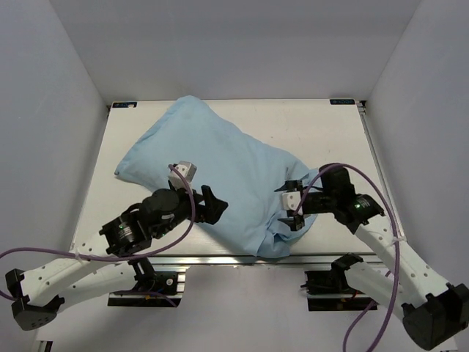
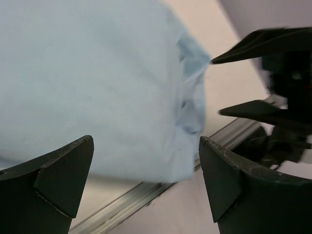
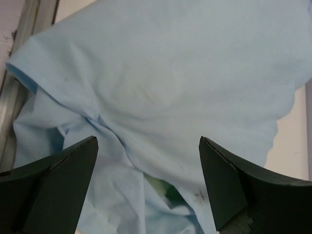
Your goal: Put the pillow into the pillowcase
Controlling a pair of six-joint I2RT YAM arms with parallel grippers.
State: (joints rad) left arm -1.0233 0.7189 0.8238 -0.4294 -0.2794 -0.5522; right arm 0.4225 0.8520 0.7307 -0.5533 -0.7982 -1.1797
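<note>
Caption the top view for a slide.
Left gripper and right gripper, open, flank the near end of the bulging light-blue pillowcase.

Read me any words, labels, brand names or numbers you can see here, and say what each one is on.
Nothing here is readable.
Back left corner of the table: small dark tag, too small to read.
Back right corner: second tag, too small to read.
The pillowcase: plain light blue, no print showing.
</note>
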